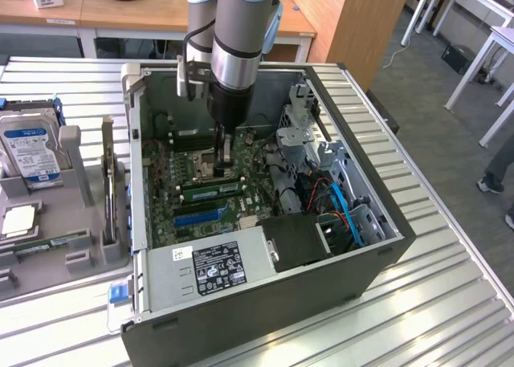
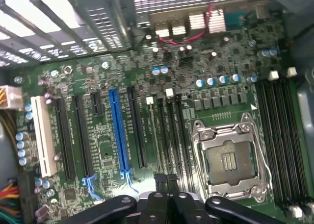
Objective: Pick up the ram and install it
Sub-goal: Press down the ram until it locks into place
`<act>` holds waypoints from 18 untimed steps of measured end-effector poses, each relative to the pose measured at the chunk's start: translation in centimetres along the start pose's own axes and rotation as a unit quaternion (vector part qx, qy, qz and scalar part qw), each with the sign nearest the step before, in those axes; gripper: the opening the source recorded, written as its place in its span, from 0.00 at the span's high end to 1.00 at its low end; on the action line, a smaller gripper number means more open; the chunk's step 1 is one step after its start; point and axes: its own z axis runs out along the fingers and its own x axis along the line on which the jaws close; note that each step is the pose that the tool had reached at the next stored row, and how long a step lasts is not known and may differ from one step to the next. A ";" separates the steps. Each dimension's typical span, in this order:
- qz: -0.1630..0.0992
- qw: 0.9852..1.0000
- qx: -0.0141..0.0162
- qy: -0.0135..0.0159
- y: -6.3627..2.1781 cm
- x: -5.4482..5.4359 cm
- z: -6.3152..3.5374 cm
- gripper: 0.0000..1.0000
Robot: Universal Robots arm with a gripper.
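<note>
The ram (image 1: 210, 189), a narrow green stick with a white label, stands on edge in a slot of the motherboard (image 1: 173, 214) inside the open computer case (image 1: 321, 303). My gripper (image 1: 226, 171) reaches straight down into the case, its tips just above that stick's far end, beside the CPU socket (image 1: 201, 169). In the wrist view the black fingers (image 2: 158, 182) are pressed together with nothing between them, over the ends of the dark memory slots (image 2: 169, 136) next to the CPU socket (image 2: 230, 160). I cannot tell whether the tips touch the ram.
A grey tray (image 1: 88, 214) at the exterior view's left holds a silver hard drive (image 1: 28, 150) and another green stick (image 1: 48, 242). Inside the case are a blue slot (image 2: 119, 131), the power supply (image 1: 213, 271), a drive cage (image 1: 301, 130) and blue cables (image 1: 341, 202).
</note>
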 end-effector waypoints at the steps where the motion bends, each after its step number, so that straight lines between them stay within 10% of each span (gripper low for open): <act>1: 0.006 1.000 0.000 0.000 0.00 0.0 0.00 0.89; 9: 0.058 0.998 0.000 -0.003 0.00 0.0 0.00 0.89; 18: 0.115 0.993 0.000 -0.005 0.00 0.0 0.00 0.89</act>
